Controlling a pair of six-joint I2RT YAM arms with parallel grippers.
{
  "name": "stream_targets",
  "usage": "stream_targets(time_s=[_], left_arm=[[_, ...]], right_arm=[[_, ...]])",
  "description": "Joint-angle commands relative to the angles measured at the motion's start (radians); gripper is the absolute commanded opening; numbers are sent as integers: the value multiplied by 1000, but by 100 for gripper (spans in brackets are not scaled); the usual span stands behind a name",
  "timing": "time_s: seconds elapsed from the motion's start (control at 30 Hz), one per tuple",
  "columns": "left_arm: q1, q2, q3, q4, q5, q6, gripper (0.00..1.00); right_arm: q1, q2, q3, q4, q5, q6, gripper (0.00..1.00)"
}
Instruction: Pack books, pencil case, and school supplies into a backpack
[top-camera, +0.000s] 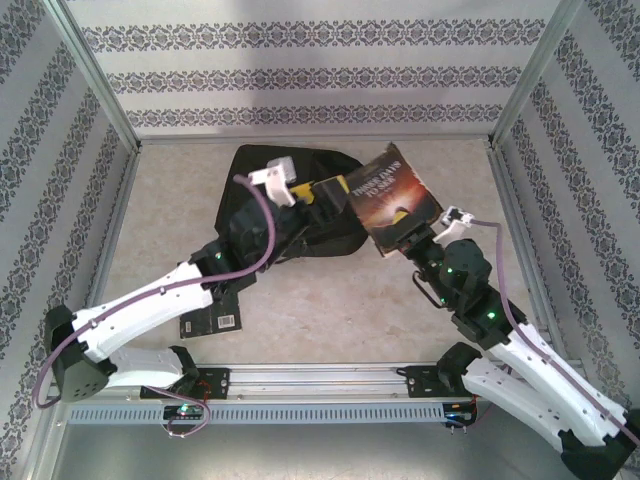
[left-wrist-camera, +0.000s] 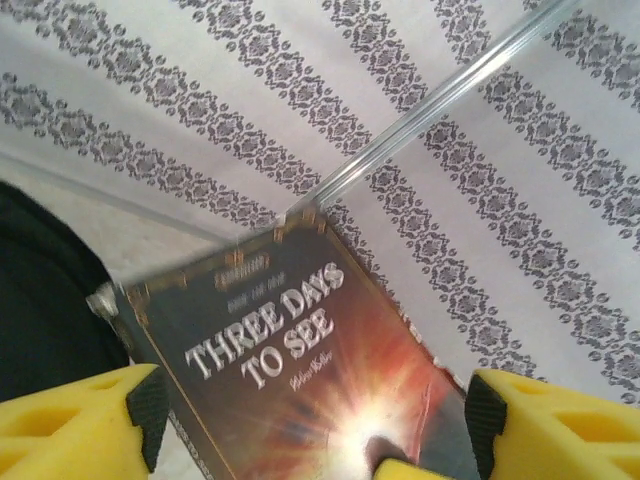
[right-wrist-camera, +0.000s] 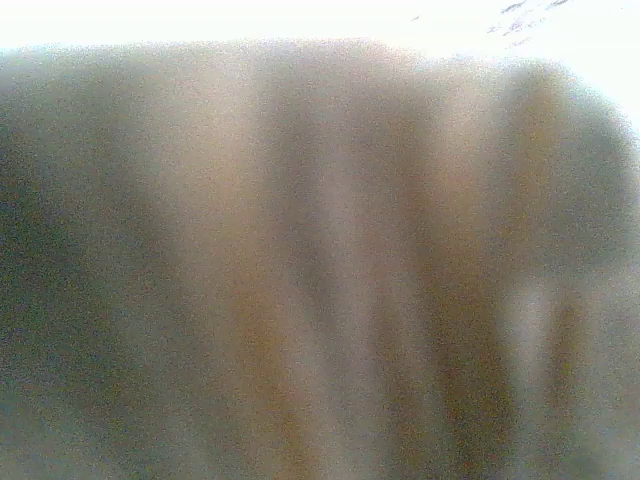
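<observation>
Now the right tool, clamped on the book, should swing it toward 9 o'clock into the backpack. The left tool gapes open.

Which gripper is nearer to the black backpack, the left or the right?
Left. The left gripper hangs over the right part of the backpack. The right gripper stands beyond its right edge, gripping the lower edge of the book.

striped patterned wallpaper walls surround a beige mottled tabletop.
</observation>
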Motion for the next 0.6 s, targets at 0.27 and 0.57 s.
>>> stream_targets(time_s=[0.27, 0.57], left_arm=[[46, 794, 995, -1000, 121, 488, 89], [71, 1103, 1309, -1173, 176, 536, 84]], right_arm=[[-336, 12, 157, -505, 101, -217, 0], [-525, 33, 120, -482, -63, -231, 0]])
